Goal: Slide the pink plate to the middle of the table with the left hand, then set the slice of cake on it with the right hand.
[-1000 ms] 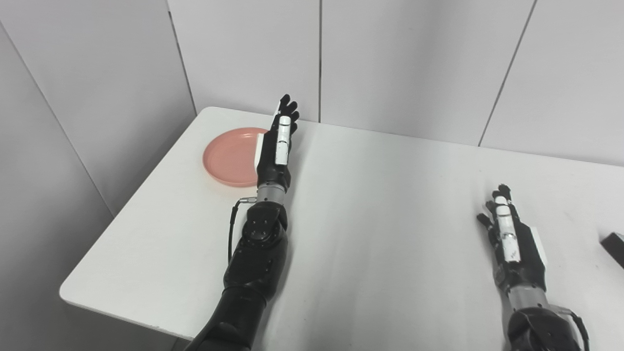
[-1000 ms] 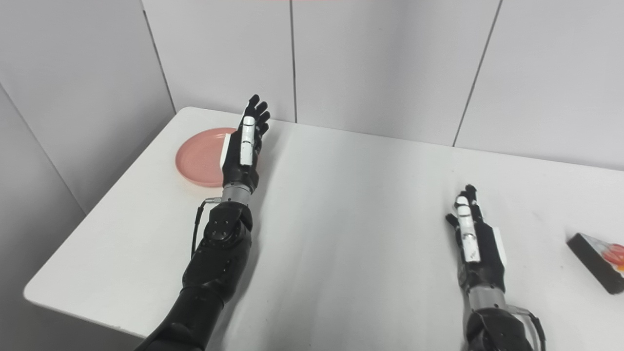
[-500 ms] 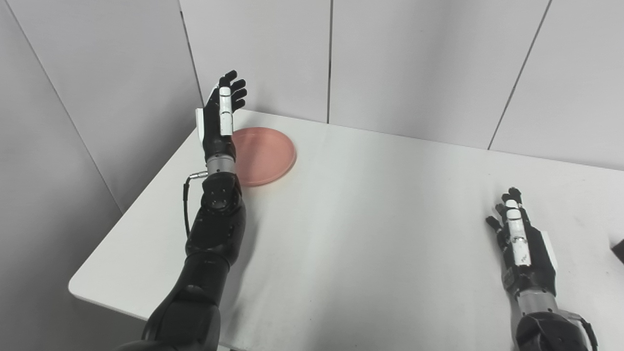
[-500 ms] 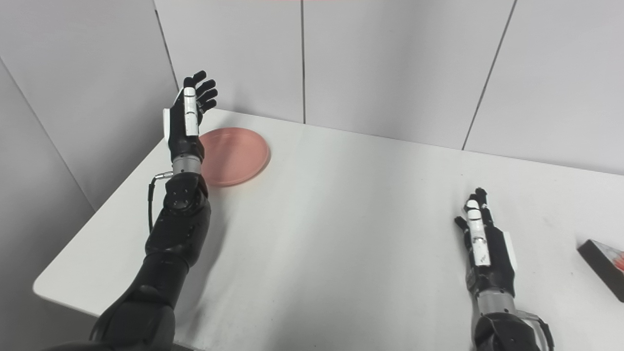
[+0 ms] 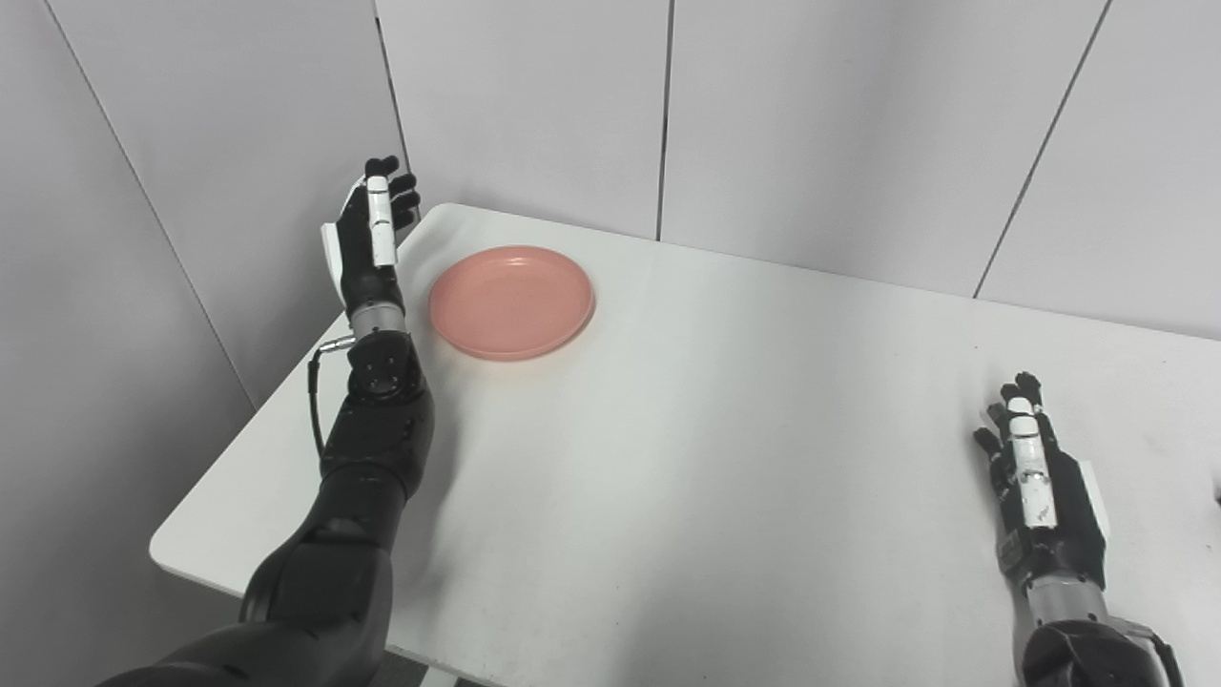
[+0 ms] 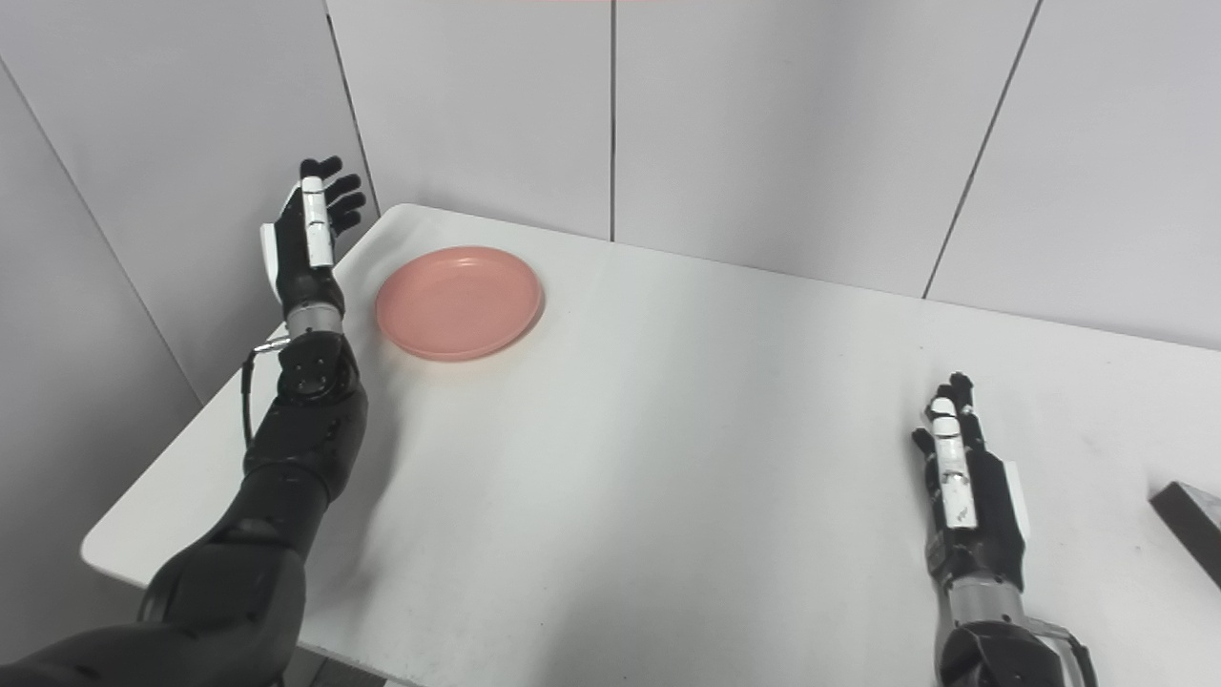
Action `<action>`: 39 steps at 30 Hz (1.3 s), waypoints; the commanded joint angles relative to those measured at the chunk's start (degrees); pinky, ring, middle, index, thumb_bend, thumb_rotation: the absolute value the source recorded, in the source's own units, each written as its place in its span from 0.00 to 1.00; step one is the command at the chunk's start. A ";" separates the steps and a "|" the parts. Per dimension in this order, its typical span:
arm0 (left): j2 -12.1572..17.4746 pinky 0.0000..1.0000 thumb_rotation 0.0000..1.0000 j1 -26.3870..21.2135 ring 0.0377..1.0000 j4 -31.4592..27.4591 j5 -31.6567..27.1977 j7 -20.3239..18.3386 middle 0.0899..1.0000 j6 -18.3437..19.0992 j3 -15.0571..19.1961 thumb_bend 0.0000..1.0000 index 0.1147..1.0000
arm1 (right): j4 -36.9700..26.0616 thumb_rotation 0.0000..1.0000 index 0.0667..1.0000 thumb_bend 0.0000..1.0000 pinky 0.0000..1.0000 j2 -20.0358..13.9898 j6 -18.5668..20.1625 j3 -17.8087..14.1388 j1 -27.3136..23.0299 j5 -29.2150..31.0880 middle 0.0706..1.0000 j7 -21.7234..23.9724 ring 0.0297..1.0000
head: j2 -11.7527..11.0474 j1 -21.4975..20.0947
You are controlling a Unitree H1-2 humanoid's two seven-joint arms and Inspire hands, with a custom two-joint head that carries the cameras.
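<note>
The pink plate [image 5: 511, 301] lies flat at the table's far left corner. My left hand [image 5: 367, 239] is raised edge-on just left of the plate, over the table's left edge, fingers straight and apart, holding nothing and not touching the plate. My right hand [image 6: 963, 487] rests open and empty on the table at the near right. Only a dark corner of the cake slice [image 6: 1192, 515] shows at the right edge of the right eye view; it is out of the left eye view.
The white table [image 5: 725, 429] has a rounded left edge with a drop beside it. Grey wall panels [image 5: 534, 105] stand close behind the table and along its left side.
The camera has panned left. My left hand crossed from the plate's right side, over it, to its left side. The plate and the right hand have stayed put.
</note>
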 commanded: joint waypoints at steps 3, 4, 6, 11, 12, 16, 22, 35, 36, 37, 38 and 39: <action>2.23 0.74 1.00 -3.73 0.71 1.05 -0.65 0.01 0.70 -3.72 -0.06 0.69 0.70 | -0.33 0.87 1.00 0.51 1.00 -0.15 -1.68 -0.31 -1.31 0.10 1.00 0.02 0.99 | 0.11 0.08; 2.32 0.75 1.00 -3.88 0.71 1.90 -0.81 -0.12 0.70 -3.69 -0.11 0.69 0.70 | -0.31 0.86 1.00 0.51 1.00 -0.04 -1.76 -0.43 -1.30 0.29 0.99 -0.01 0.99 | 0.16 0.10; 2.47 0.76 1.00 -3.99 0.72 3.28 -0.84 -0.34 0.71 -3.77 -0.48 0.69 0.71 | -0.52 0.86 1.00 0.51 1.00 0.04 -1.74 -0.49 -1.21 0.27 0.99 -0.13 0.99 | 0.23 0.09; 2.24 0.80 1.00 -3.86 0.76 4.48 -1.57 -1.70 0.75 -2.58 -1.15 0.72 0.75 | -1.61 0.87 1.00 0.52 1.00 0.00 -0.90 -0.32 -0.83 0.00 0.99 -0.29 0.99 | 0.43 0.13; 2.13 0.78 1.00 -3.90 0.77 4.77 -1.94 -2.27 0.75 -2.71 -1.20 0.72 0.75 | -1.65 0.87 1.00 0.51 1.00 0.01 -0.96 -0.30 -0.80 -0.08 0.99 -0.34 0.98 | 0.43 0.13; 1.84 0.77 1.00 -4.27 0.79 6.45 -3.09 -4.32 0.77 -2.88 -1.50 0.72 0.77 | -1.42 0.87 1.00 0.53 1.00 -0.07 -0.93 -0.25 -0.92 -0.18 0.99 -0.27 0.99 | 0.50 0.19; 1.20 0.85 1.00 -4.65 0.83 8.59 -5.19 -8.66 0.81 -2.89 -2.16 0.73 0.81 | -2.64 0.85 1.00 0.53 1.00 0.25 0.33 -0.24 -0.64 -0.12 0.99 -0.79 0.98 | 0.73 0.18; 0.04 1.00 1.00 -4.74 0.94 9.03 -5.02 -12.47 0.90 1.12 -5.59 0.79 0.91 | -3.19 0.85 0.99 0.52 1.00 0.40 0.99 -0.17 -0.57 -0.30 0.98 -1.76 0.97 | 0.97 0.22; -0.09 1.00 1.00 -4.68 0.94 9.01 -5.04 -12.60 0.90 1.22 -5.71 0.79 0.91 | -3.07 0.85 0.99 0.52 1.00 0.47 1.07 -0.22 -0.68 -0.11 0.98 -1.73 0.97 | 1.00 0.24; -0.23 1.00 1.00 -4.65 0.94 9.05 -5.16 -12.83 0.90 1.23 -5.73 0.79 0.91 | -2.85 0.84 0.99 0.53 1.00 0.51 0.83 -0.23 -0.79 0.01 0.98 -1.66 0.97 | 0.99 0.21; -0.35 1.00 1.00 -4.61 0.94 9.02 -5.13 -12.90 0.90 1.22 -5.81 0.78 0.91 | -2.56 0.84 0.99 0.53 1.00 0.51 0.31 -0.23 -0.89 0.01 0.98 -1.62 0.98 | 1.01 0.19; -0.47 0.99 1.00 -4.61 0.93 9.08 -5.28 -13.23 0.90 1.10 -5.78 0.78 0.90 | -2.32 0.84 0.99 0.53 1.00 0.43 -0.12 -0.20 -0.94 -0.05 0.98 -1.57 0.97 | 1.04 0.19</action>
